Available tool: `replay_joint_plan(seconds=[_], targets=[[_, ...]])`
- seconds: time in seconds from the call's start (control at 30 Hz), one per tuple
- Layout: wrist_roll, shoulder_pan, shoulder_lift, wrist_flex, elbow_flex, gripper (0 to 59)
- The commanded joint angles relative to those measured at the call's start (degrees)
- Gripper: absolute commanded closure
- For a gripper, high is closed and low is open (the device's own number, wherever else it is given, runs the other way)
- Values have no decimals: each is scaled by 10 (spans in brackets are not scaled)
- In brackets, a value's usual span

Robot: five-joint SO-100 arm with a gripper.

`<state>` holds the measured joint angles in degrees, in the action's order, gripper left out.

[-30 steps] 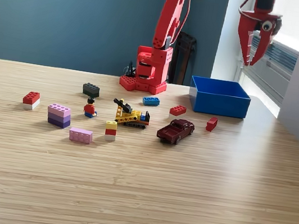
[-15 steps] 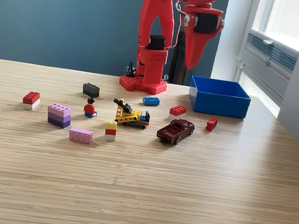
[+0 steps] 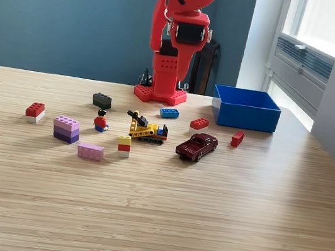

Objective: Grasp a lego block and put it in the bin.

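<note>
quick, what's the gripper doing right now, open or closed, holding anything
Gripper: cannot tell whether it is open or shut; it points down in front of the red arm base, and no brick is visible in it.

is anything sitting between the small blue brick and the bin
Nothing visible does. The small blue brick lies on bare table just to the exterior view's left of the bin; the red brick sits nearer the camera, off that line.

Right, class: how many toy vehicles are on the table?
2. The dark red toy car sits near the table's middle; the yellow toy digger stands just to the exterior view's left of it. None seems hidden.
</note>
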<state>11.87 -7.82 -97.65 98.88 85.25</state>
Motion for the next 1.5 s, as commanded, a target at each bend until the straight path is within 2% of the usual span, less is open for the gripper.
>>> replay_joint_plan(seconds=[0.03,0.57,0.77,0.97,1.3,1.5], targets=[[-4,5,-46,-9,0,586],[-12,41,-45,-71,53,586],[-52,74,-45,-92,87,586],[-80,114,-45,-145,124,586],[-112,197,-45,-193,107,586],[-120,233,-44,-211,63,586]])
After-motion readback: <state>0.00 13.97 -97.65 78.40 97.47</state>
